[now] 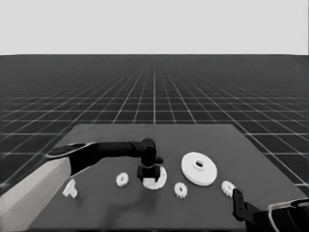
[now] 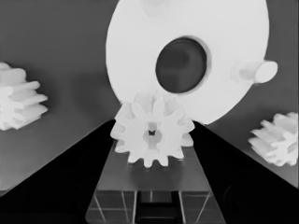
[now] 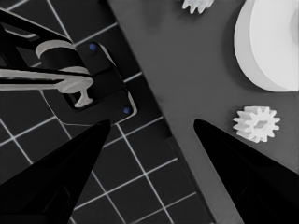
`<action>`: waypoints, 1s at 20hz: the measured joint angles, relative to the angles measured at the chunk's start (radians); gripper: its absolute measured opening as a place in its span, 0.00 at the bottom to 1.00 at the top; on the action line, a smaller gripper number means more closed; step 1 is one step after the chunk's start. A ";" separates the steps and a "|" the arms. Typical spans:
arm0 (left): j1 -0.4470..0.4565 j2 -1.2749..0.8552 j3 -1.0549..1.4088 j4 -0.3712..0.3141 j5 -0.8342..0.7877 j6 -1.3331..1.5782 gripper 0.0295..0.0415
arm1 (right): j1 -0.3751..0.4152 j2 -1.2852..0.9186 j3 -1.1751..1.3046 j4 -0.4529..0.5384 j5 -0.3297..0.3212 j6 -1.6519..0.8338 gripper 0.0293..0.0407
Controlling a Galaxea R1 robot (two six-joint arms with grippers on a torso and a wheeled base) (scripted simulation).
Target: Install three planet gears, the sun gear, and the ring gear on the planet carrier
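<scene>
My left gripper (image 1: 148, 174) reaches in from the left and hangs over the smaller round part (image 1: 159, 181) at the table's middle. It is shut on a small toothed gear (image 2: 152, 135), which sits at the near rim of that part (image 2: 135, 51), below its central hole. A peg (image 2: 254, 72) stands on the part's face. Three more gears lie loose on the table (image 1: 122, 179) (image 1: 181, 189) (image 1: 228, 187). The larger round part (image 1: 199, 168) lies to the right. My right gripper (image 1: 239, 203) waits open at the lower right corner.
A thin white piece (image 1: 71, 188) lies at the left, next to the pale part of the left arm. In the right wrist view a gear (image 3: 257, 123) and the larger round part (image 3: 271, 46) lie close to the table's edge, with dark machinery (image 3: 93, 88) beyond it.
</scene>
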 joint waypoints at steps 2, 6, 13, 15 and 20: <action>0.004 0.001 -0.004 0.004 -0.002 0.002 0.14 | 0.000 0.000 0.000 0.000 0.000 0.000 0.81; 0.006 0.001 -0.006 0.006 -0.002 0.003 0.64 | 0.000 0.000 0.000 0.000 0.000 0.000 0.81; 0.006 0.001 -0.006 0.007 -0.003 0.004 0.75 | 0.000 0.000 0.000 0.000 0.000 0.000 0.81; -0.053 -0.011 0.047 -0.057 0.019 -0.033 0.75 | 0.000 0.000 0.000 0.000 0.000 0.000 0.81; -0.158 -0.017 0.090 -0.155 0.029 -0.066 0.75 | 0.000 0.000 0.000 0.000 0.000 0.000 0.81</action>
